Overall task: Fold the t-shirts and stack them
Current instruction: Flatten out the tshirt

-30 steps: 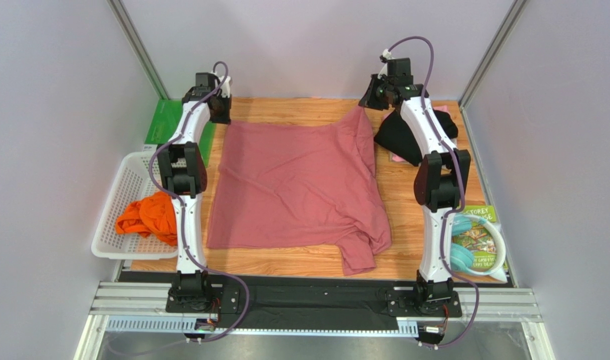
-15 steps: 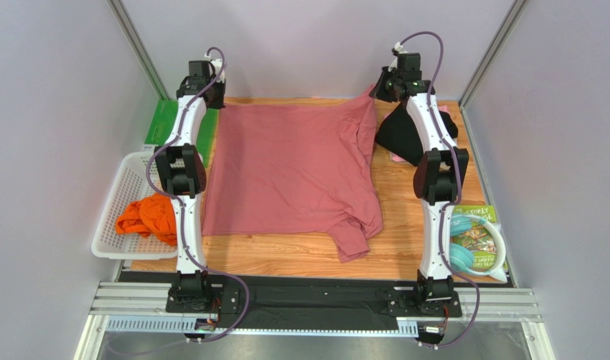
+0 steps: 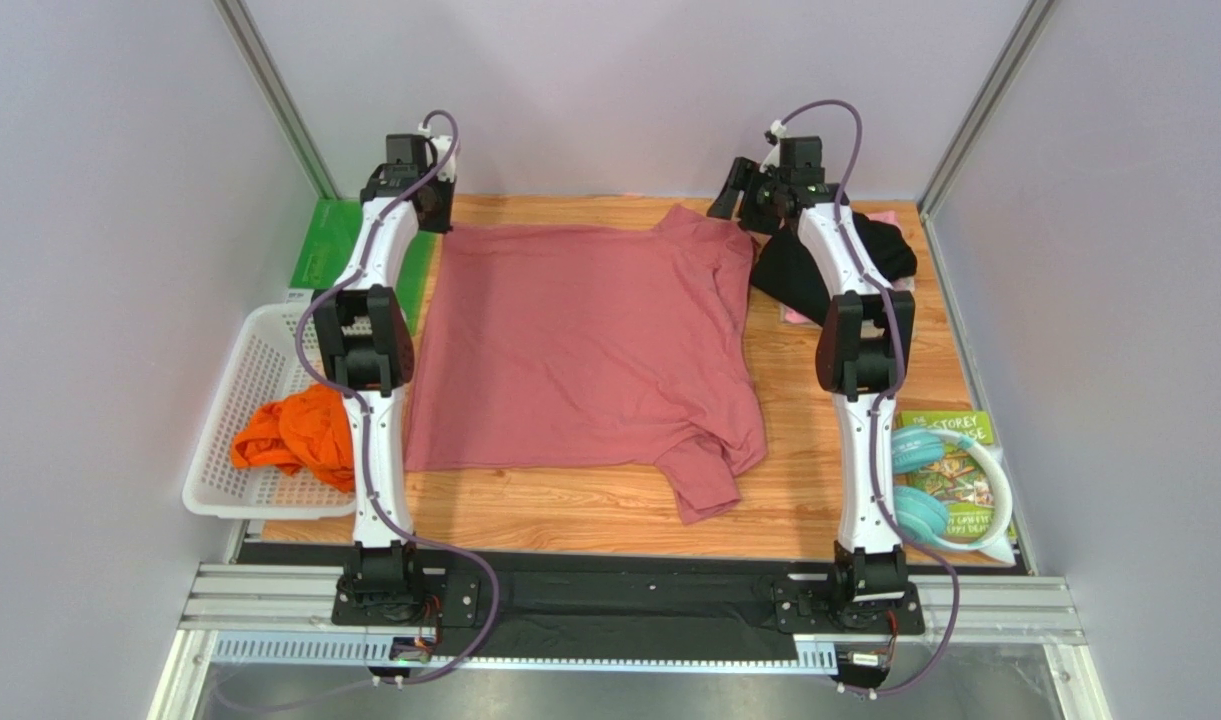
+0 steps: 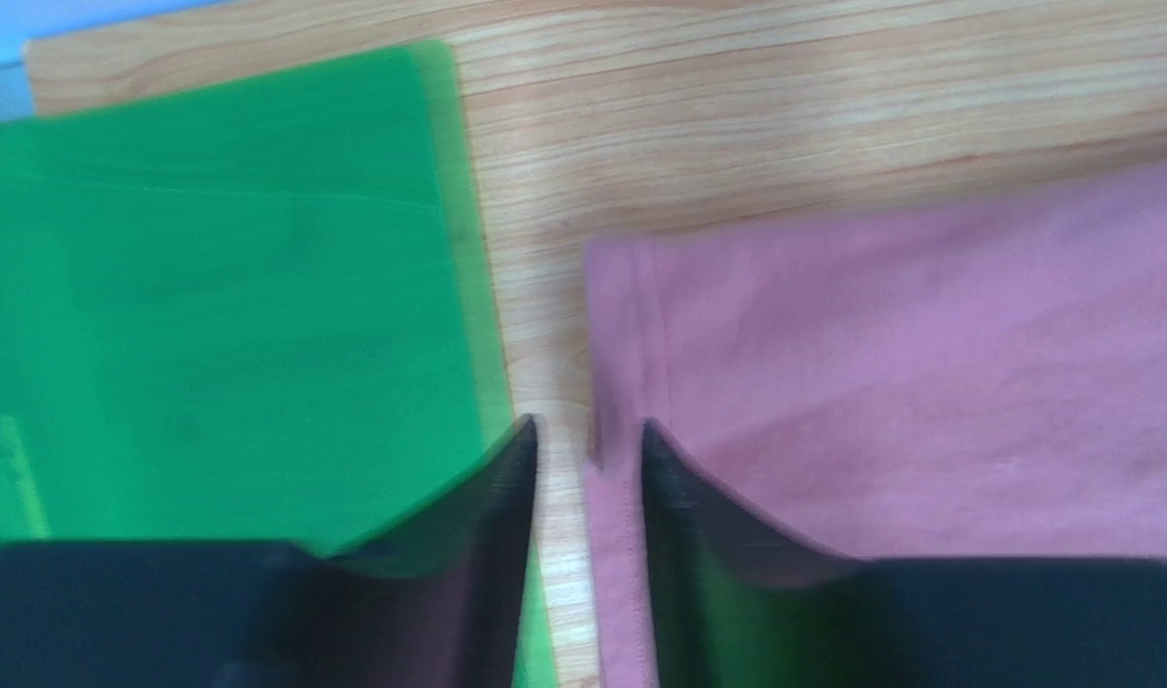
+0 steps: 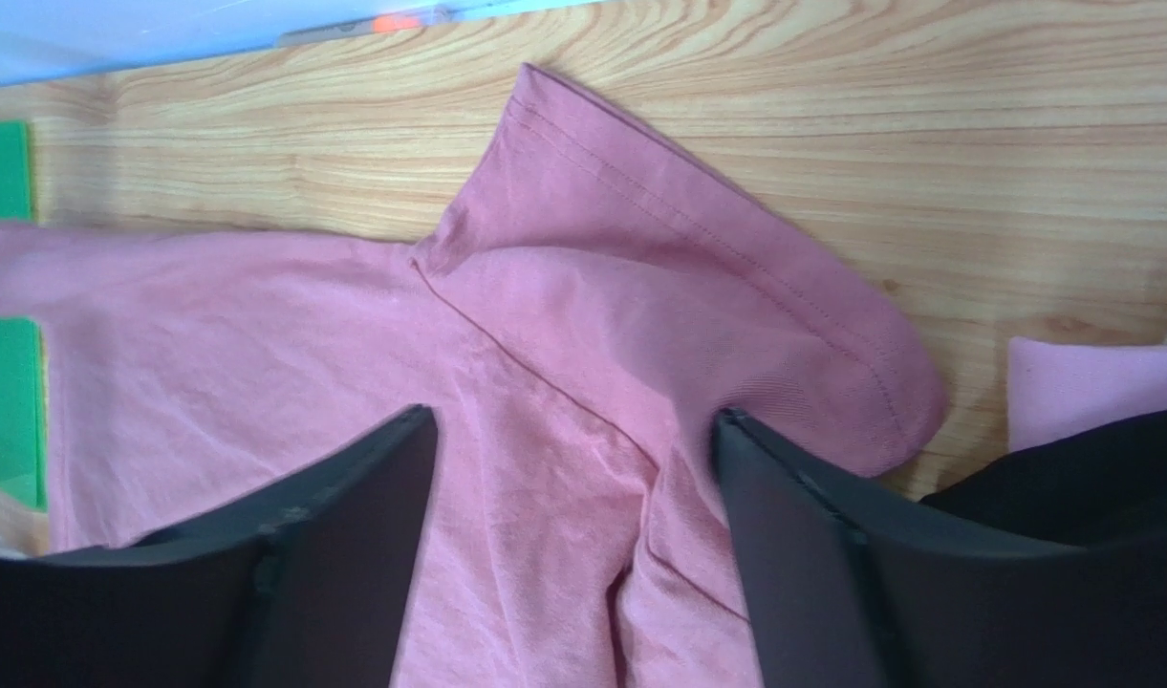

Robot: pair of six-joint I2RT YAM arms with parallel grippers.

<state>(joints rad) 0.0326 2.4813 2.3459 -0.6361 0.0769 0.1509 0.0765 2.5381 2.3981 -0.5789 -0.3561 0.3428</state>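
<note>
Soft dusty-rose shirt flat on grained wooden table; left pincer narrowly parted; right pincer spread wide.

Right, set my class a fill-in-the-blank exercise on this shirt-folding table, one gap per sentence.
1. The orange t-shirt sits in the mesh basket, whose colour is ____.
2. The black t-shirt lies bunched near the far ____ corner of the table.
3. The right claw stands ____ above the dusty-rose t-shirt.
4. Beside it, the left wrist view shows a sheet coloured ____.
Missing words: white; right; open; green.
</note>
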